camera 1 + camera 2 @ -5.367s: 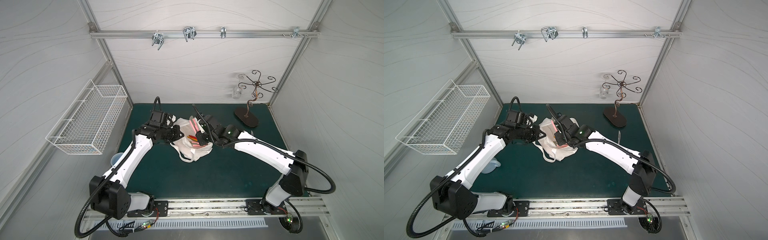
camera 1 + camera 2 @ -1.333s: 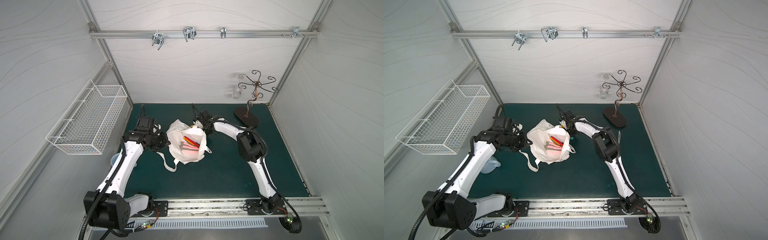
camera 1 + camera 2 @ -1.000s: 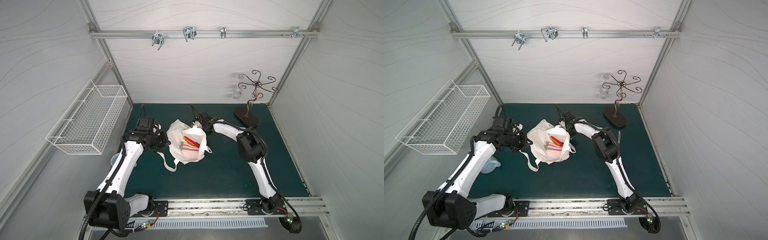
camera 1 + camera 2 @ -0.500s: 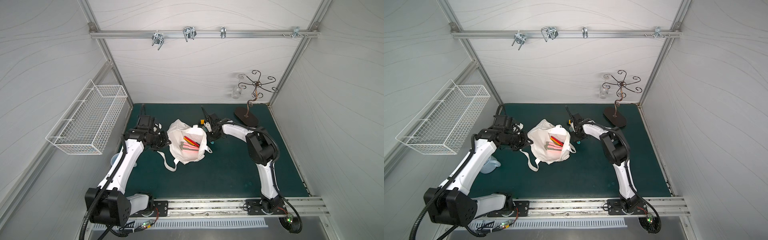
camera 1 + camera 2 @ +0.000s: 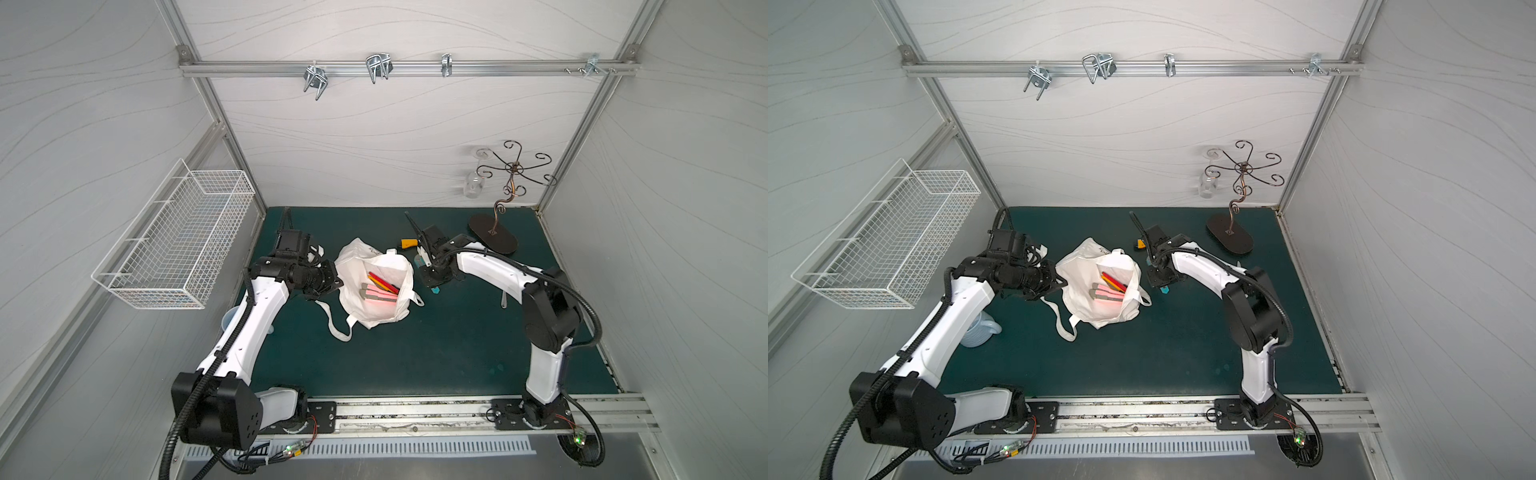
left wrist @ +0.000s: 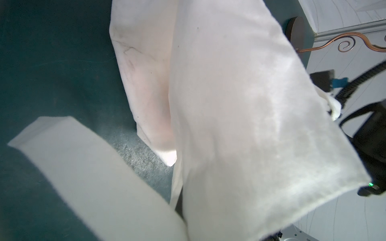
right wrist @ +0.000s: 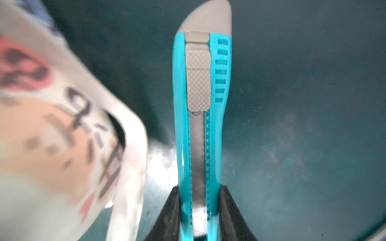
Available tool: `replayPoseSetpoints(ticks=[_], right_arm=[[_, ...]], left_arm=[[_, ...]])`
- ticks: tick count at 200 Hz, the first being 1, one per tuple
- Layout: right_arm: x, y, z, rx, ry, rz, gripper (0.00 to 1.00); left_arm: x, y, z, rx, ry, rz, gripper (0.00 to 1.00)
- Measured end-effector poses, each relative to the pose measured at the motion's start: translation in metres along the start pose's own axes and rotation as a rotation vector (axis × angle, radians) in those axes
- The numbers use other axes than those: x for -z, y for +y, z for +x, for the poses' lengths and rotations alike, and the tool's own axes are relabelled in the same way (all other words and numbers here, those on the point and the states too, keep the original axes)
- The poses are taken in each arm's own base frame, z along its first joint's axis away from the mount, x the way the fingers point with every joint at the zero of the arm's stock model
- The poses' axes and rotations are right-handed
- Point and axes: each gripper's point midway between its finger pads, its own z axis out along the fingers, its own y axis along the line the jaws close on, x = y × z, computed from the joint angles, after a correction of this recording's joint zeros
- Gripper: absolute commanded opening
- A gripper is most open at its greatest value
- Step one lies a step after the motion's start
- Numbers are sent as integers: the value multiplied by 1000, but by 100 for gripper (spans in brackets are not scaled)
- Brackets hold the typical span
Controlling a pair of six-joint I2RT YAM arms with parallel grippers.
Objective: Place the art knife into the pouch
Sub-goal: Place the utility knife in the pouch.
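My two arms reach in toward the middle, and each gripper is holding something.
My left arm (image 5: 257, 320) stretches forward from its base, and its wrist turns sideways toward the middle. The left gripper (image 5: 333, 284) is pinched tight on the rim of the pouch (image 5: 353, 266). My right arm (image 5: 490, 270) goes up from its base, bends sharply at the elbow and reaches inward, with the wrist tipped down. The right gripper (image 7: 199, 188) squeezes the art knife (image 7: 200, 104) between its two black fingers (image 7: 171, 208).
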Motion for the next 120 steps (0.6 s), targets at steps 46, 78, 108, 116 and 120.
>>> replayPoseSetpoints(ticks=[46, 78, 108, 116, 120], right_arm=[[51, -7, -2, -7, -81, 42, 21], [86, -3, 3, 17, -133, 60, 22], [118, 11, 12, 59, -177, 44, 23], [126, 16, 16, 73, -186, 35, 23], [130, 18, 17, 79, -190, 32, 24]], left_arm=[[-6, -2, -1, -1, 7, 1, 0], [-12, -3, -2, 1, 17, -4, 0], [-18, -9, -5, -11, 23, -4, 0], [-20, -12, -6, -15, 24, -2, 0], [-20, -13, -7, -19, 23, -2, 0]])
